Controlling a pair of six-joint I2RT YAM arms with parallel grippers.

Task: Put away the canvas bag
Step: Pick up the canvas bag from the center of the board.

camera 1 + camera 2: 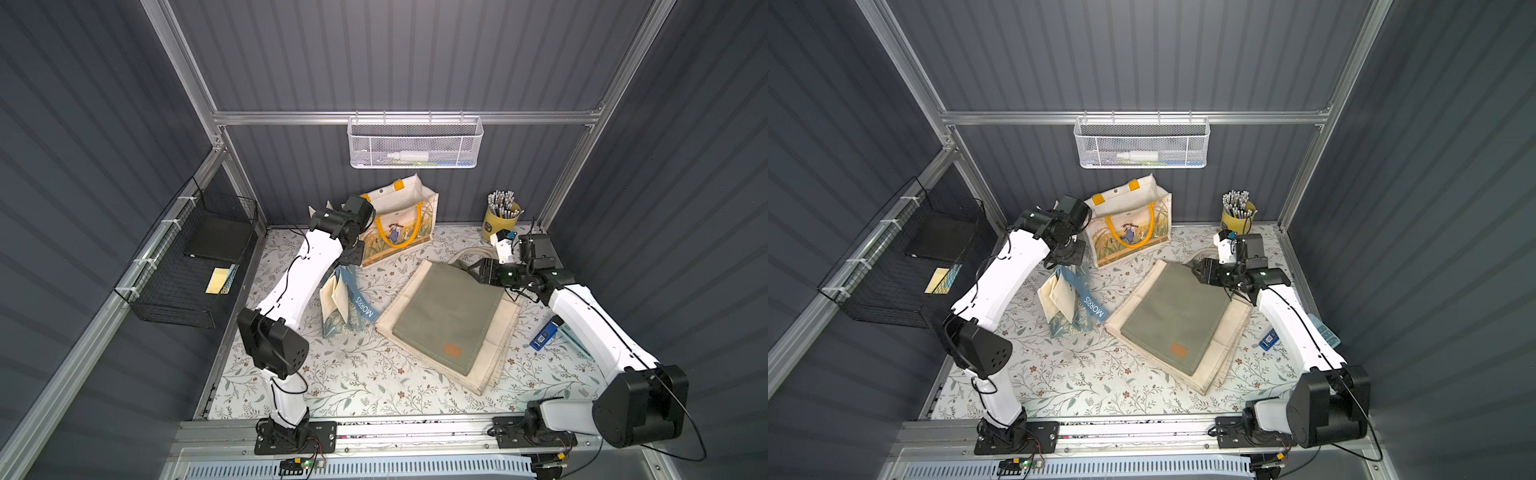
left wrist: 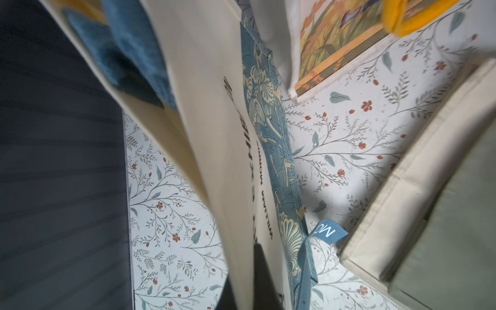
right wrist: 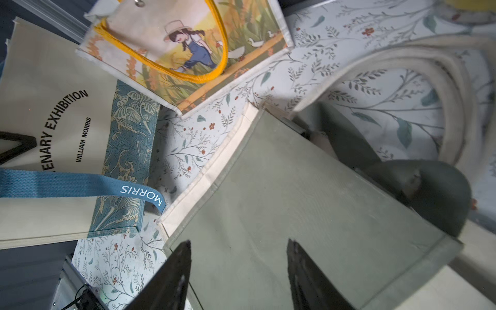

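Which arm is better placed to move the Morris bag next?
Left. The left gripper is shut on the Morris bag, beside the yellow-handled tote; the right gripper is open over the green bag, holding nothing.

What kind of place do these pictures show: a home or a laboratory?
Likely a robot test cell dressed as a home: white robot arms mounted on a front metal rail, dark ribbed wall panels in an aluminium frame, and a floral-patterned tabletop.
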